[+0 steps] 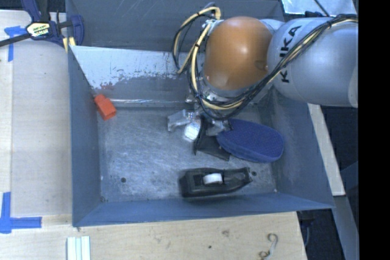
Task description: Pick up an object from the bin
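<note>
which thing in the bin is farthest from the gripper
The small orange block by the left wall; the blue oval pad and black tape dispenser lie nearer the gripper.

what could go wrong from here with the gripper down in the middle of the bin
1. The gripper sits low, close beside the blue oval pad; it may shove the pad aside rather than grasp it.
2. The black tape dispenser lies just in front of it; a forward sweep could jam it against the bin's front wall.
3. The orange wrist cover hides much of the gripper from above, so a bad grip could go unnoticed.
</note>
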Robot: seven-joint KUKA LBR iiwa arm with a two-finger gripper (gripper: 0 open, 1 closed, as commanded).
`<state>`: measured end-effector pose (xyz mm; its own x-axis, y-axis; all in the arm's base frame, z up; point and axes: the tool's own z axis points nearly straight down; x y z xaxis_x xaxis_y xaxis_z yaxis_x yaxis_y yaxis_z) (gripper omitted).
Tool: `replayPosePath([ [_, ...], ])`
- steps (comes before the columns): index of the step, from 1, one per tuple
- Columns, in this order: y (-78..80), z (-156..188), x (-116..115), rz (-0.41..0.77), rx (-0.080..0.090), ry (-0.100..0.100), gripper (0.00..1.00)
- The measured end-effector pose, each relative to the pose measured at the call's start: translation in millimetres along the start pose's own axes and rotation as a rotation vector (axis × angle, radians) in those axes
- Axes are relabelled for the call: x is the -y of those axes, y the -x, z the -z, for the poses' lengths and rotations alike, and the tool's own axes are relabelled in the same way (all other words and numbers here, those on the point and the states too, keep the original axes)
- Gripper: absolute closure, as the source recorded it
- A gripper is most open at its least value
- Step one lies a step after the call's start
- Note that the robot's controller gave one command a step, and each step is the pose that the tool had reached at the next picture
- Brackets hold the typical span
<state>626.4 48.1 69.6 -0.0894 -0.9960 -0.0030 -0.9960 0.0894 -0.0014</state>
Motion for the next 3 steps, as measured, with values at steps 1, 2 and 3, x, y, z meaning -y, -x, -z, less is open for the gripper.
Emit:
replayPosePath([
  [1,98.6,0,-27,0.505,0.003,-0.001,0.00],
  [2,95.5,1,-26,0.499,0.000,0.001,1.00],
  [3,95.9,16,-25,0.495,0.001,-0.002,1.00],
])
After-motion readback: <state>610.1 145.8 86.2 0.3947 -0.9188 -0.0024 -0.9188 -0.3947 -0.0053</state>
